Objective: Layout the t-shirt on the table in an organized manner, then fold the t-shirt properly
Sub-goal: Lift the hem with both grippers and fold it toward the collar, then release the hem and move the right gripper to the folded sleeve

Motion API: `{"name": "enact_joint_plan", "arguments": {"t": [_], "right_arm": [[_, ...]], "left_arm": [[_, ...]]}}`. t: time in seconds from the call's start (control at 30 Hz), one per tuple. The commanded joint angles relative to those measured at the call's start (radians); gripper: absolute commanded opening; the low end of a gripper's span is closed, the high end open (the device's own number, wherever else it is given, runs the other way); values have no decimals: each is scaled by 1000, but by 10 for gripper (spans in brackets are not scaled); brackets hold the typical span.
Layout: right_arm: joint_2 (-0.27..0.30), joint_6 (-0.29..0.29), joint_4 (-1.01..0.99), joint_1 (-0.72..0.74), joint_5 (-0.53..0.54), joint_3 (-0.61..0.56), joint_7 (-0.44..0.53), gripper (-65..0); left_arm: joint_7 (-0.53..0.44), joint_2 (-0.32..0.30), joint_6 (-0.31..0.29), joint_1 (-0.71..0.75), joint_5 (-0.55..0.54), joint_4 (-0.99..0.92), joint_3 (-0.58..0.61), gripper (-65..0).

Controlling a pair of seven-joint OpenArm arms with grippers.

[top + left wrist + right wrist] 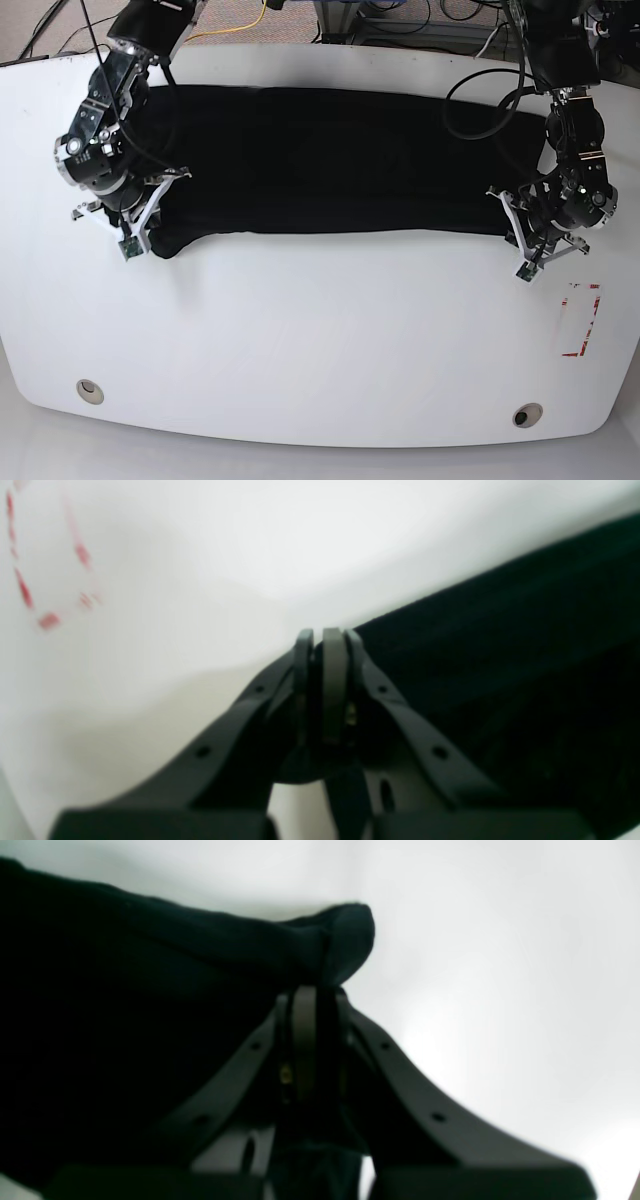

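The t-shirt [330, 160] lies as a long black band across the far half of the tabletop [320, 340], stretched sideways, with its near edge running almost straight from one arm to the other. It looks already doubled over along its length, since no sleeves, collar or print show from above, though I cannot make out the layers. The right claw [312, 992] is at one end of that near edge, pressed together and pinching a corner of the cloth, a small rounded nub of fabric poking out just past its tips. The left claw [327, 635] is at the other end of the band, also pressed together; its tips sit right at the shirt's edge, and dark cloth seems to be caught between them, so I take it to be pinching the t-shirt too, though the wrist view is blurry. A red tape rectangle [580, 320] sits on the bare white surface nearer than the shirt, just beyond the left claw's end, and two metal-ringed holes [90, 390] lie well clear of the shirt near the front edge. By my reckoning the laying-out is done and a first lengthwise fold made; what remains is letting go, and then folding the long band across itself into a compact stack.
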Motion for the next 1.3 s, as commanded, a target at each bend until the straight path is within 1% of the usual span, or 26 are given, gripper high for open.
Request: {"name": "enact_joint_plan", "arguments": {"t": [0.0,0.13,0.23,0.3,0.4,0.43,0.47,0.5,0.53,0.57,0.63,0.67,0.7,0.77,0.8,0.87,0.93,1.03,1.13,1.27], "right_arm": [[3,-5,27,-23,-14,4,10,-650],[-3,-5,26,-73,-12,4,16,-648],[-22,-5,26,-99,-14,5,16,-647],[-28,-5,26,-113,-14,5,16,-618],[-34,-5,26,-133,-14,5,16,-499],[-34,-5,26,-138,-14,7,16,-441],[-34,-5,26,-142,-14,7,16,-400],[-34,-5,26,-147,-14,7,16,-339],[-34,-5,26,-148,-14,7,16,-301],[-34,-5,26,-154,-14,7,16,-243],[-34,-5,29,-159,-14,7,16,-159],[-34,-5,30,-161,-14,7,16,-130],[-34,-5,35,-161,-14,7,16,-92],[-34,-5,54,-159,-14,7,16,-52],[-34,-5,61,-159,-14,7,16,-46],[-35,-5,78,-148,-14,7,16,-41],[-35,-5,77,-124,-14,7,15,-41],[-37,-5,60,-84,-12,7,13,-40],[-61,-5,20,-30,-12,7,13,-40],[-71,-5,-69,47,-12,7,15,-41]], "left_arm": [[-10,-42,-14,0,4,20,-5,-650],[-12,-54,-28,20,6,20,-5,-650],[-12,-56,-41,28,6,18,-5,-650],[-12,-67,-50,43,6,18,-5,-650],[-12,-83,-57,55,6,18,0,-650],[-12,-83,-62,57,6,18,0,-650],[-12,-83,-64,63,6,18,1,-650],[-12,-83,-64,71,6,18,1,-650],[-12,-83,-64,77,6,18,1,-650],[-12,-83,-64,81,6,18,1,-631],[-12,-85,-64,86,6,20,3,-568],[-12,-85,-64,86,6,20,3,-532],[-10,-85,-64,87,6,20,3,-475],[-10,-85,-64,100,6,20,3,-364],[-10,-85,-64,101,6,21,3,-322],[-10,-85,-64,104,6,29,3,-217],[-10,-85,-64,106,6,43,1,-183],[-10,-85,-64,106,7,71,1,-194],[-10,-85,-64,106,7,81,1,-200],[-10,-85,-64,101,7,97,1,-201]]}}
